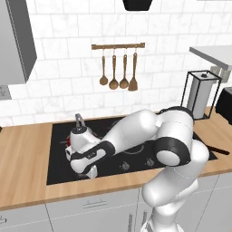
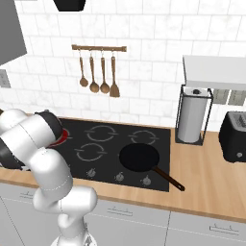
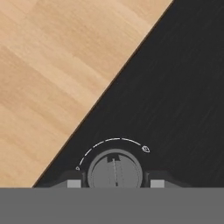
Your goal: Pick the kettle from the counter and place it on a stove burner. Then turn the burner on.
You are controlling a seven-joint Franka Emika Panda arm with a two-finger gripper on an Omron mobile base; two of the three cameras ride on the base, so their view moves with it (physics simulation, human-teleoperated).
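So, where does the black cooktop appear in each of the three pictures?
Left base view: the cooktop lies across the middle, partly behind the arm.
Right base view: the cooktop is at centre, with the frying pan on its front right.
Hand view: the cooktop takes the right and lower part.
Shared landmark: the wooden counter bordering it.

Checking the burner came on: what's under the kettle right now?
A red glow shows on the black cooktop beside the kettle. The arm covers the kettle's base, so the burner ring itself is partly hidden.
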